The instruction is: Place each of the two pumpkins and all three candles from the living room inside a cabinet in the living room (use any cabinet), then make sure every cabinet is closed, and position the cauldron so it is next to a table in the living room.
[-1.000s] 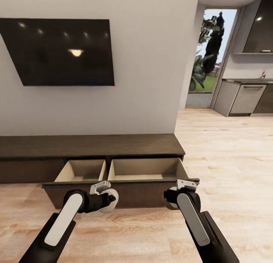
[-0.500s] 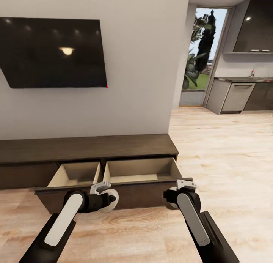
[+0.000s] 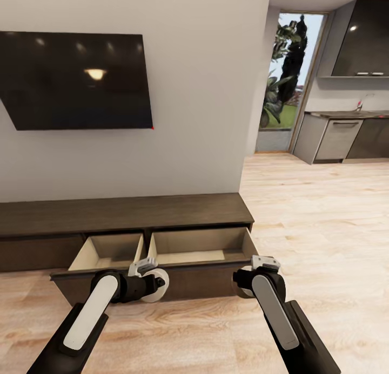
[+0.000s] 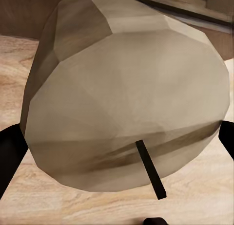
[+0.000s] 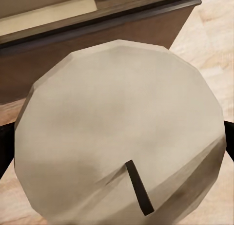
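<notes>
Against the half-second-earlier frame, our view sits slightly higher; the cabinet (image 3: 124, 215) keeps both drawers open. Our left gripper (image 4: 117, 220) clasps a candle (image 4: 126, 98) and our right gripper (image 5: 117, 220) clasps another candle (image 5: 122, 132), before the drawer front. Each candle hides most of its gripper's fingers.

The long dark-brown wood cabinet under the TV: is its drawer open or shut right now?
Open. The long dark-brown wood cabinet has its drawer front pulled out, exposing two pale beige compartments; what shows of them looks empty.
</notes>
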You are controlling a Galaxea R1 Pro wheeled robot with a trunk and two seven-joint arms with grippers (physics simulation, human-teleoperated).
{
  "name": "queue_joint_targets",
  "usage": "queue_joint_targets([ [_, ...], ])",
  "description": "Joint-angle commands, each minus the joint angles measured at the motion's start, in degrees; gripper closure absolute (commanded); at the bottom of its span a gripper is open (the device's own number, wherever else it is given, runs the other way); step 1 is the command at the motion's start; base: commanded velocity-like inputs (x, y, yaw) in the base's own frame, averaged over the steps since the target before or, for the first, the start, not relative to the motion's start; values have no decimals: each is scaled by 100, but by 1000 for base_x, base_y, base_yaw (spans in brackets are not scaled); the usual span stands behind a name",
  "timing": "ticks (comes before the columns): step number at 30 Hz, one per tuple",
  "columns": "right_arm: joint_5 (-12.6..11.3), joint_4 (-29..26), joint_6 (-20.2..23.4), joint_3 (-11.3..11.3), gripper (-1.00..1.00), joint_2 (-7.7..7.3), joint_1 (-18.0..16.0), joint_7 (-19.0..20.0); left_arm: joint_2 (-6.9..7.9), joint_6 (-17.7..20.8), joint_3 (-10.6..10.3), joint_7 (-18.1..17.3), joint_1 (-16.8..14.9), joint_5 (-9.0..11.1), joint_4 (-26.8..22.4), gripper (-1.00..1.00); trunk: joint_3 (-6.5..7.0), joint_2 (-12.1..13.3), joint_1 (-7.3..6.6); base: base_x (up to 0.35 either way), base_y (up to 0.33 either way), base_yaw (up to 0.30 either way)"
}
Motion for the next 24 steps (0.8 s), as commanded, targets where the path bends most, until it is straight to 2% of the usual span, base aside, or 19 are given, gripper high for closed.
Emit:
queue_joint_targets([
  [1, -50, -4, 26, 4, 100, 0, -3, -61, 5, 7, -9, 61, -5, 52, -6, 100, 13, 39, -23, 0, 0, 0],
  [11, -44, 24, 26, 12, 100, 0, -3, 264, 30, 0, 35, 61, -5, 46, -5, 100, 13, 39, -23, 14, -12, 0],
  [24, -41, 29, 12, 5, 100, 5, -4, 298, 31, -1, 26, 61, -5, 43, -7, 100, 13, 39, -23, 297, -21, 0],
])
